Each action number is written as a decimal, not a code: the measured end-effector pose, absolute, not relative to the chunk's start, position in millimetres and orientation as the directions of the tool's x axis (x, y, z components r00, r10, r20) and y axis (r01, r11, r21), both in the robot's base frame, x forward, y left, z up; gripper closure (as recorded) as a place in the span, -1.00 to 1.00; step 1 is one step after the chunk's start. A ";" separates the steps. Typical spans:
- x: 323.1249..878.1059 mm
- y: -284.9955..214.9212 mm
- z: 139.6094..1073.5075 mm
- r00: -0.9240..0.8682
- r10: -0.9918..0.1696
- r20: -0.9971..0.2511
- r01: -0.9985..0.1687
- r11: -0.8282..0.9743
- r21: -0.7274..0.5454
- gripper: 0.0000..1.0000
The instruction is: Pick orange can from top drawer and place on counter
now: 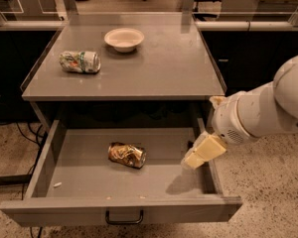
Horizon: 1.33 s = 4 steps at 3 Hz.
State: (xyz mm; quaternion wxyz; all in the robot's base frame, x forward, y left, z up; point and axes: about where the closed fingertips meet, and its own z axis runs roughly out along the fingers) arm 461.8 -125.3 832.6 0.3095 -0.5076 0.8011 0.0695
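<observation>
The orange can (126, 154), dented and shiny orange-gold and brown, lies on its side in the middle of the open top drawer (79, 180). The drawer is pulled out under the counter (159, 68), with a dark pull handle (124, 217) on its front panel. My gripper (197, 154), cream-coloured on a white arm, hangs over the drawer's right side, to the right of the can and apart from it. It holds nothing that I can see.
On the counter lie a white-and-green can (80, 62) at the left and a white bowl (124, 38) at the back middle. A small white scrap (57, 185) lies in the drawer's front left. Dark cabinets stand on both sides; cables run on the speckled floor at left.
</observation>
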 end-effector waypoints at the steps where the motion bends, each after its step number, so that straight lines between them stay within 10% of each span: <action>1: 478.7 -115.9 802.2 -0.297 -0.749 -0.593 -0.848 0.492 -0.197 -1.00; 4: 512.3 -47.0 735.1 -0.266 -0.741 -0.616 -0.882 0.445 -0.155 -1.00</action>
